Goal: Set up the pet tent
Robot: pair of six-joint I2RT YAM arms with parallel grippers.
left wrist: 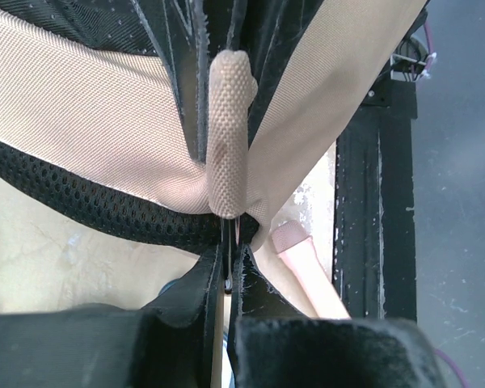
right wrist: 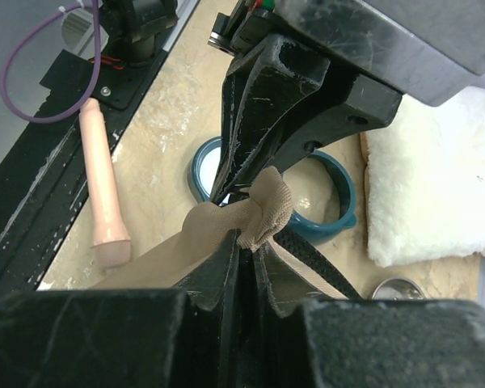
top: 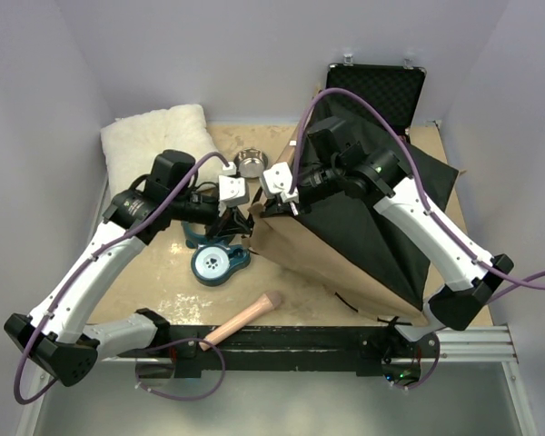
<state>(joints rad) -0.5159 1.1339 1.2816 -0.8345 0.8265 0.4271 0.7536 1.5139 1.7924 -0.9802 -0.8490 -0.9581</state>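
Closed fingers of the left gripper (left wrist: 230, 279) are pinched on a thin edge at a corner of the pet tent (top: 345, 245), under its tan loop (left wrist: 229, 137). That corner is also clamped by the nearly shut right gripper (right wrist: 244, 246). The tent is slumped on the right half of the table (top: 163, 282), before a black case (top: 377, 91).

Pale lilac-grey walls (top: 245, 54) enclose three sides. Worktop (top: 162, 286): beige, mottled, scuffed. Black rail (top: 291, 341) along near edge. Lighting even.

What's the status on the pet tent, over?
Left gripper shut on pet tent corner. Right gripper pinching the same corner's tan fabric. Teal retractable leash close beside that corner; nothing else crowding it.
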